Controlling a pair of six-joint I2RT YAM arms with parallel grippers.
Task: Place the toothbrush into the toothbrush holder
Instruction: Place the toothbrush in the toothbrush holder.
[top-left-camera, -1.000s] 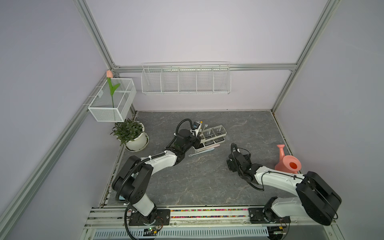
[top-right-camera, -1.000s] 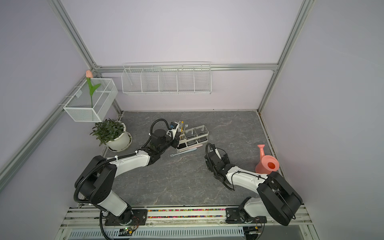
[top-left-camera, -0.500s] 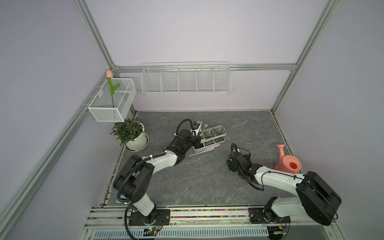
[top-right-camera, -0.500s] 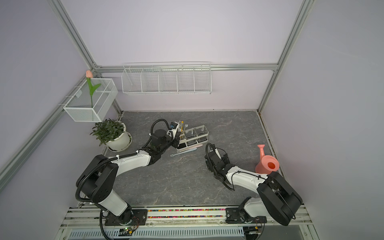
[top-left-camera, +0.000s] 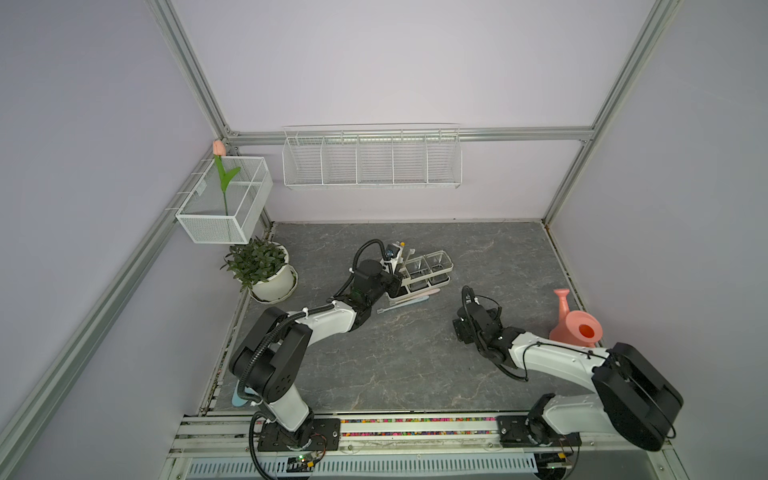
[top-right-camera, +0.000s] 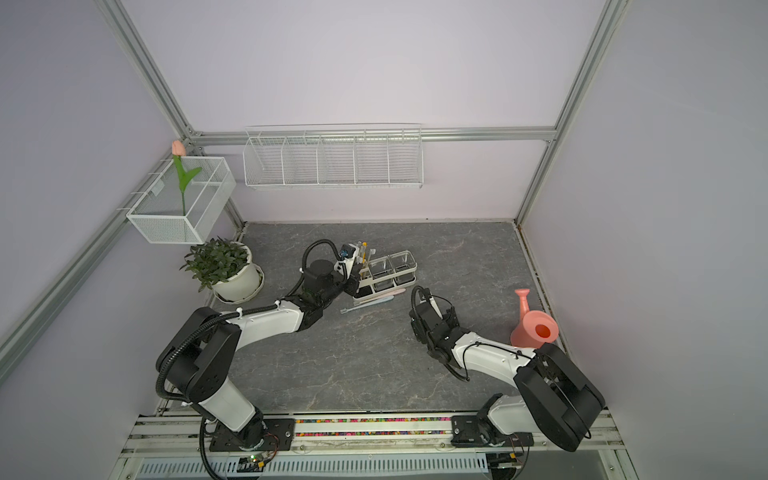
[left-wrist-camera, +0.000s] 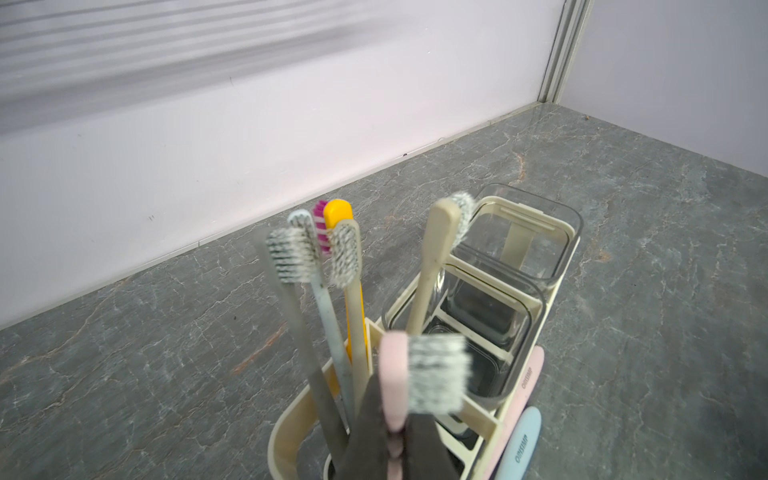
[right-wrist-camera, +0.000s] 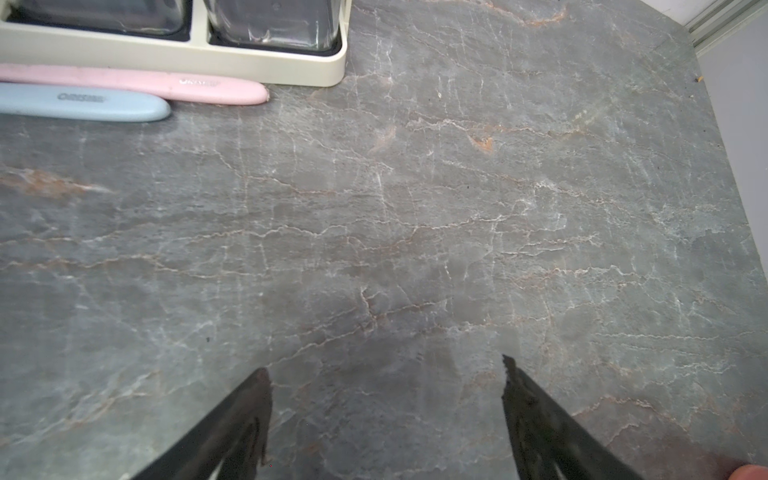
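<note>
The toothbrush holder (top-left-camera: 428, 274) (top-right-camera: 388, 272) is a cream caddy with two clear cups, and several toothbrushes stand in its white end compartment (left-wrist-camera: 291, 419). My left gripper (left-wrist-camera: 392, 440) (top-left-camera: 392, 272) is shut on a pink toothbrush (left-wrist-camera: 392, 374), held upright with its bristles up over that compartment. The toothbrush's lower end is hidden behind the fingers. Another pink toothbrush (right-wrist-camera: 137, 83) and a blue one (right-wrist-camera: 83, 106) lie flat on the table against the holder's base (right-wrist-camera: 249, 62). My right gripper (right-wrist-camera: 386, 386) (top-left-camera: 478, 322) hovers open and holds nothing over bare table in front of the holder.
A potted plant (top-left-camera: 266, 270) stands at the left edge and a pink watering can (top-left-camera: 575, 324) at the right edge. A white wire basket (top-left-camera: 372, 162) hangs on the back wall. A mesh basket with a tulip (top-left-camera: 226, 203) hangs on the left wall.
</note>
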